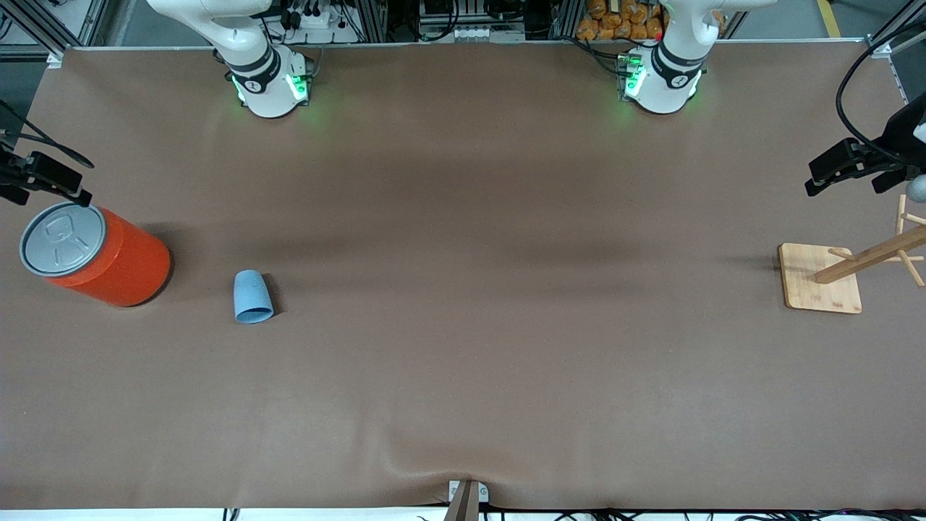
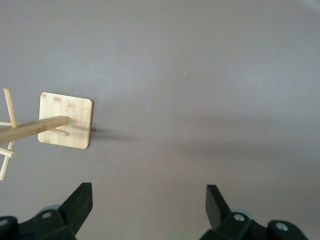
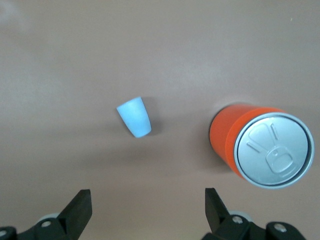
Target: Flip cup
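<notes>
The light blue cup (image 1: 253,297) lies on its side on the brown table, its wider rim turned toward the front camera, beside the orange can. In the right wrist view the cup (image 3: 134,117) shows well ahead of the fingers. My right gripper (image 1: 51,181) hangs open and empty over the table at the right arm's end, just by the can's lid. Its fingertips stand wide apart in the right wrist view (image 3: 147,197). My left gripper (image 1: 846,165) hangs open and empty at the left arm's end, over the table by the wooden rack; it also shows in the left wrist view (image 2: 149,192).
A large orange can (image 1: 98,255) with a grey pull-tab lid stands at the right arm's end, also seen in the right wrist view (image 3: 262,145). A wooden peg rack (image 1: 825,286) on a square base stands at the left arm's end, also in the left wrist view (image 2: 65,120).
</notes>
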